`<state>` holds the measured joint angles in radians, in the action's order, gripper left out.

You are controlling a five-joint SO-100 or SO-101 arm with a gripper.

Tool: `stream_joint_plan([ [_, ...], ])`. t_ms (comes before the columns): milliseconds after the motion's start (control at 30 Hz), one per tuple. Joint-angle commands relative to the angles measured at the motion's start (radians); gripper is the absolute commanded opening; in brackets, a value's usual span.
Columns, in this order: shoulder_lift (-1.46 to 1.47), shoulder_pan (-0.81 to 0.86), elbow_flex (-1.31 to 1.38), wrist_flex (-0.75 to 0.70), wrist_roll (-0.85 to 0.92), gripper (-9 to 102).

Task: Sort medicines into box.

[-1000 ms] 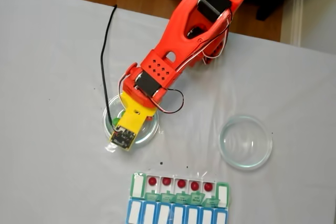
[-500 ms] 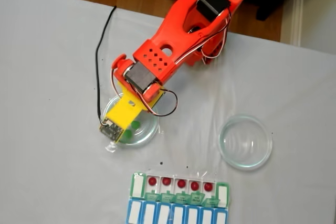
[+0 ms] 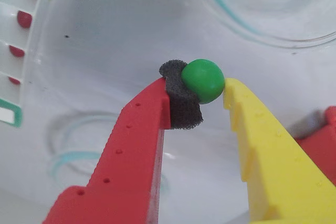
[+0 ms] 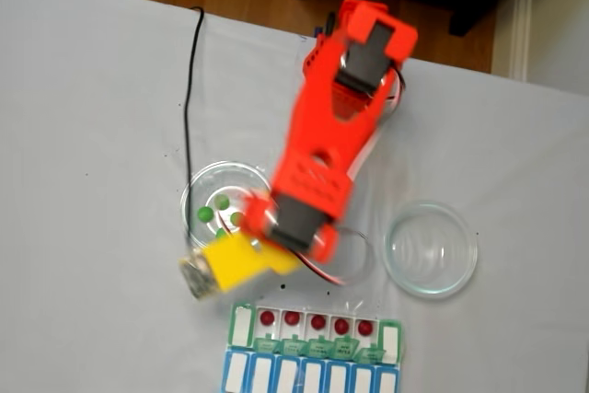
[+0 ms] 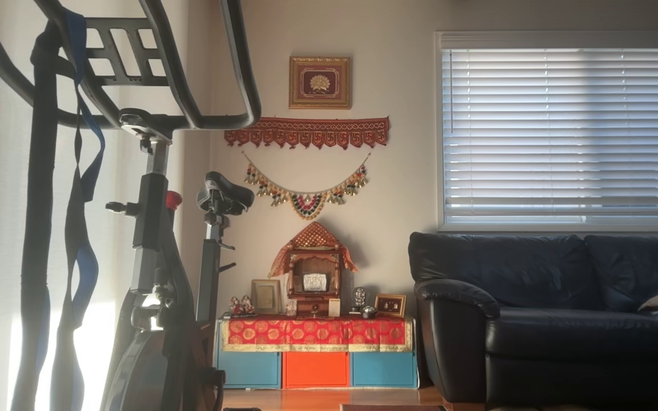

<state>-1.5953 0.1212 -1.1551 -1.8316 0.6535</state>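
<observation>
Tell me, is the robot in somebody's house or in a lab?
Most likely somebody's house, a living room. The other view shows a dark sofa under a window with blinds, an exercise bike, and a small decorated shrine against the wall.

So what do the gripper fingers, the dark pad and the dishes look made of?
Fingers: matte printed-looking plastic, one red, one yellow, with moulded dimples. Pad behind the green ball: dark, porous, likely foam. Dishes: clear and glossy with a greenish rim, glass or plastic; hard to say.
</observation>
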Motion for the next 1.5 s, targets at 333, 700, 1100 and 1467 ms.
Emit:
stream_joint_plan([
  [333, 0.066, -0.342, 0.006, 0.454, -0.744, 1],
  [700, 0.186, -0.301, 0.153, 0.508, -0.755, 1],
  [1100, 0.149, -0.299, 0.144, 0.488, -0.749, 1],
  [1467, 0.12, -0.314, 0.058, 0.62, -0.839, 1],
])
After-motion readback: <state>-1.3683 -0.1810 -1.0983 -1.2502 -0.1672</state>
